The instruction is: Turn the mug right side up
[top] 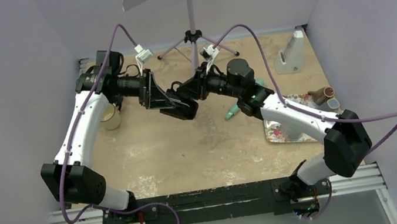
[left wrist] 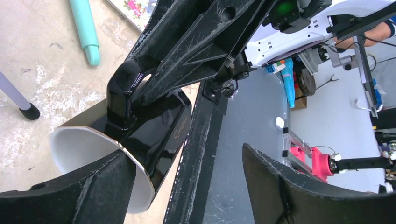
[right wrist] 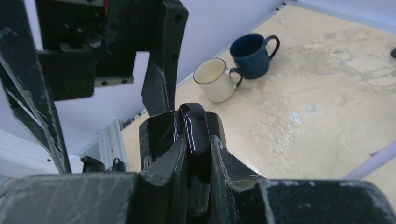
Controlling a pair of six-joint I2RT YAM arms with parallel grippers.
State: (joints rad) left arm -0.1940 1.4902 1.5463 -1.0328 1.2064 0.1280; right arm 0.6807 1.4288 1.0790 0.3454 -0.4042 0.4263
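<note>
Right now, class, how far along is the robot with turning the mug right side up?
Done: the mug is picked up off the table, with the right gripper shut on its handle. In hand: the mug hangs on its side, its mouth facing the left gripper, whose jaws stand open close by. Left: tip it upright and set it down.
</note>
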